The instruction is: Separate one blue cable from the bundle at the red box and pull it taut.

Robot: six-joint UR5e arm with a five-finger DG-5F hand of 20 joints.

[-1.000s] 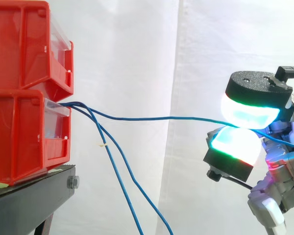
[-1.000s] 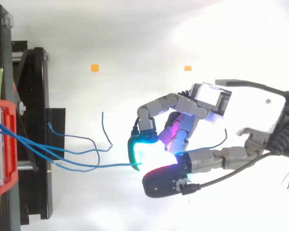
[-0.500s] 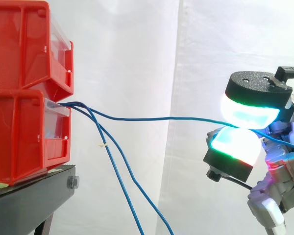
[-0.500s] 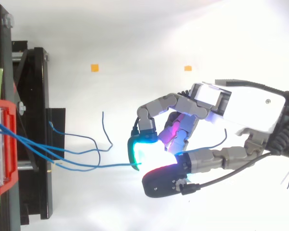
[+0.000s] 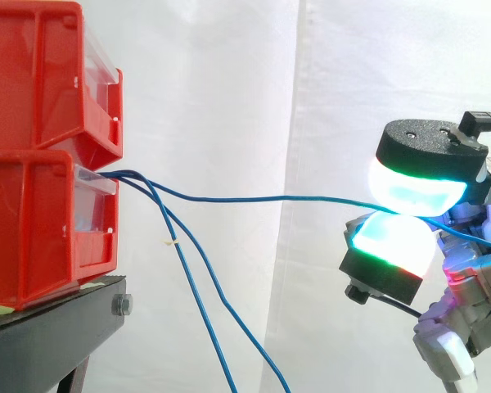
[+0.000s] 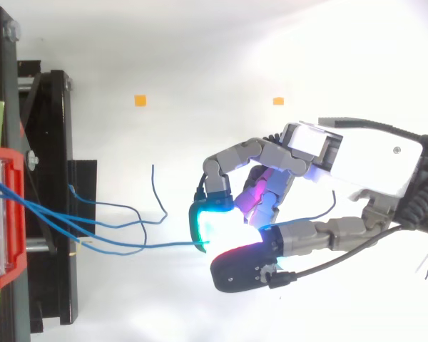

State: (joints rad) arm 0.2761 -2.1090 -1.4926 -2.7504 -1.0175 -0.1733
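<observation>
Well out from the front edge of the black metal stand (image 5: 49,327), my hand (image 6: 342,153) pinches one thin blue cable (image 5: 262,197) between two glowing cyan pads (image 5: 413,192), thumb against finger. That cable runs from the front lip of the lower red plastic bin (image 5: 33,221) across to the pinch in a shallow sag, so I judge it separated but not quite taut. Other loose blue cables (image 5: 204,303) droop from the same lip past the stand's edge. To finish well, I draw straight away from the bin, level with its lip, slowly, squeezing firmly enough that the thin wire cannot slide, and stop once the sag goes.
</observation>
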